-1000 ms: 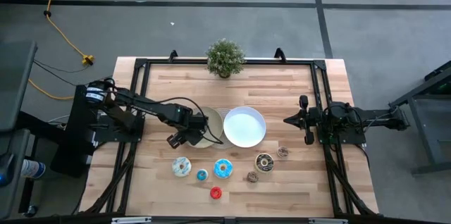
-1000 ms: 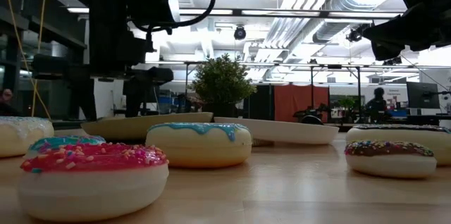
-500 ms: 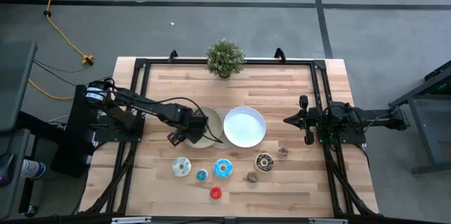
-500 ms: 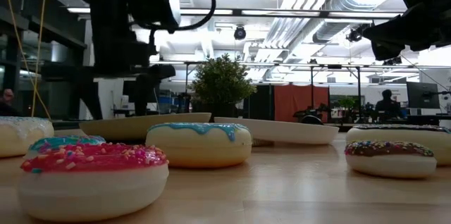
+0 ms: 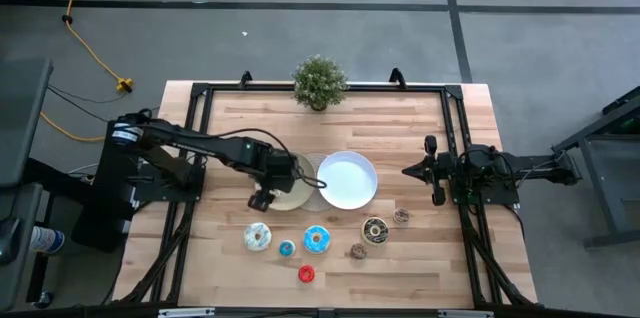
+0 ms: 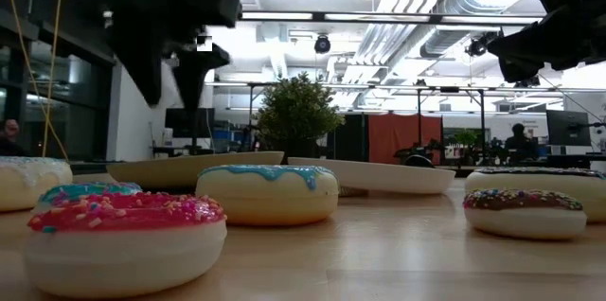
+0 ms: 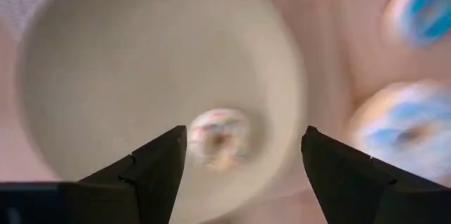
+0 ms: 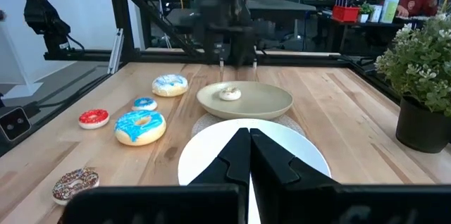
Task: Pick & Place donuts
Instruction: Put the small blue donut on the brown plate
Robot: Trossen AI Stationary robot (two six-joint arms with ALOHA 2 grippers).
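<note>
My left gripper [image 7: 244,134] is open and hovers above the beige plate [image 7: 106,76], at its near-left part in the high view [image 5: 263,198]. A small white sprinkled donut [image 7: 220,138] lies flat on that plate below the fingers, also seen in the right wrist view [image 8: 229,94]. The other donuts lie on the table near the front: a white-blue one [image 5: 258,237], a small blue one [image 5: 287,249], a larger blue one [image 5: 317,239], a small red one [image 5: 306,274], a dark brown one [image 5: 375,228] and two small brownish ones [image 5: 401,216]. My right gripper [image 8: 248,139] is shut and waits at the right edge [image 5: 408,170].
A white plate [image 5: 347,180] sits right of the beige plate and overlaps a round mat. A potted plant [image 5: 320,82] stands at the far edge. Black frame rails [image 5: 195,148] run along the table's sides. Bare wood lies between the plates and the plant.
My left gripper has risen from low over the beige plate's near-left rim and shifted a little toward the table's right. It has also tipped in the low view. The donuts on the table have stayed put.
</note>
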